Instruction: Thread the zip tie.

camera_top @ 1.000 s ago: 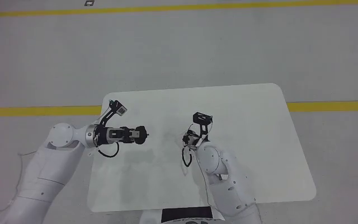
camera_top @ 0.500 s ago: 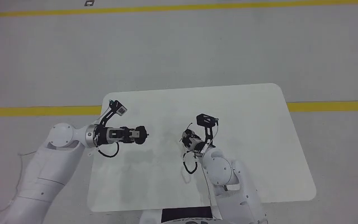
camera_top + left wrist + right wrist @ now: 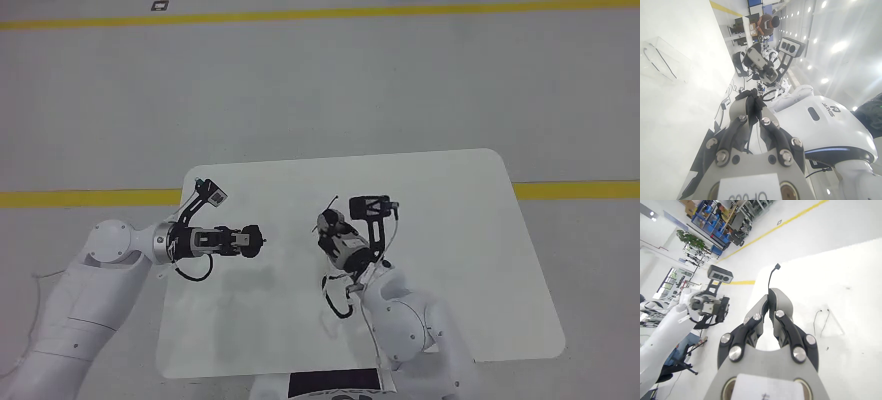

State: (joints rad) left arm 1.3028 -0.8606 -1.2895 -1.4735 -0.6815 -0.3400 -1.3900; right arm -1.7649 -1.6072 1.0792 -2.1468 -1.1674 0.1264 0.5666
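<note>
Zip tie (image 3: 770, 279), held above white table (image 3: 470, 250).
Right gripper (image 3: 769, 295) fingers clamped on it, head end protruding; left gripper (image 3: 752, 100) fingers pressed together, contents cannot be told.

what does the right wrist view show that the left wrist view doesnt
Right wrist view: the right tool shut on a thin black plastic zip tie, whose square head stands up past the fingertips.
Left wrist view: the left tool shut; whether it grips anything cannot be told.
Both: the white table and the clear plastic tray with loose black zip ties lying in it, plus the other arm farther off.
</note>
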